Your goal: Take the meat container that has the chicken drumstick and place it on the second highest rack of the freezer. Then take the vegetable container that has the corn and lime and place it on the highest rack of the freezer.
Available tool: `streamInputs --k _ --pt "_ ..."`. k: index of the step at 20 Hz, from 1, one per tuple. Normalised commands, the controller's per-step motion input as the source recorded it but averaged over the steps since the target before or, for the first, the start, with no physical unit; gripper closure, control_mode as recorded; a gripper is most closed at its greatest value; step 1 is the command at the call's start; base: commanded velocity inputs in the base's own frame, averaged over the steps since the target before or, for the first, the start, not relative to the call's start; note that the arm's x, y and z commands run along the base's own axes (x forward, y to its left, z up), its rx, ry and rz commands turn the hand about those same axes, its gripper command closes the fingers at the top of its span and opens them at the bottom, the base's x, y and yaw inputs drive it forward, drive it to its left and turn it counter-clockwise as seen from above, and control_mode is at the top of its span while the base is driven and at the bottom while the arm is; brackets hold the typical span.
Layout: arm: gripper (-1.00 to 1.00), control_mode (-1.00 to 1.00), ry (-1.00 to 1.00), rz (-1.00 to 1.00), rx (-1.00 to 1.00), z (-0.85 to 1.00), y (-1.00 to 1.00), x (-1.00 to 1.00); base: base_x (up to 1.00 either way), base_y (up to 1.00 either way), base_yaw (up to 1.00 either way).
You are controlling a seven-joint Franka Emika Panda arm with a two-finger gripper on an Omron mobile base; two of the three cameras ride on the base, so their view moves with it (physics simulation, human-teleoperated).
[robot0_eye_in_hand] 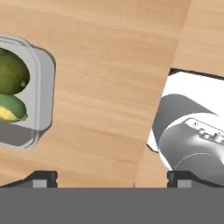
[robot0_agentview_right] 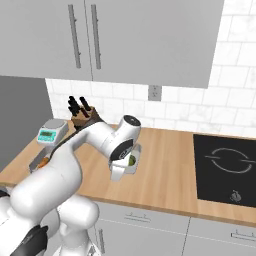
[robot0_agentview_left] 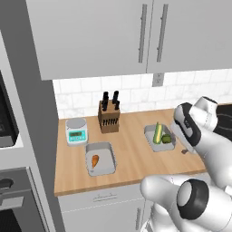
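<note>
The end effector (robot0_eye_in_hand: 111, 177) was held spread and empty beside the corn-and-lime container (robot0_agentview_left: 159, 137), while the drumstick container (robot0_agentview_left: 100, 158), at nine o'clock on the tabletop (robot0_agentview_left: 131, 158), risked being skipped.

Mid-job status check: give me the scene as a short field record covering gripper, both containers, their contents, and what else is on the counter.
gripper: open, nothing held, over bare counter beside the vegetable container
meat container: on the counter, left part, near the front edge
chicken drumstick: in the meat container
vegetable container: on the counter, right of the meat container
corn: in the vegetable container
lime: next to the corn
other items: knife block, scale, cooktop
</note>
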Motion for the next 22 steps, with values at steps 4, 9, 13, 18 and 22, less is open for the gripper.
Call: streamInputs --k 4,9,13,18,22 --pt "-1.00 -1.00 0.04 0.00 0.00 0.00 0.00 0.42 0.00 0.00 0.00" --pt "-1.00 -1.00 0.03 0.00 0.00 0.00 0.00 0.29 0.00 0.00 0.00" --pt "-1.00 -1.00 0.05 0.00 0.00 -0.04 0.00 0.26 0.00 0.00 0.00" --pt "-1.00 -1.00 0.05 0.00 0.00 -0.12 0.02 0.24 0.00 0.00 0.00" --pt "-1.00 -1.00 0.04 0.00 0.04 -0.17 0.00 0.12 0.00 0.00 0.00"
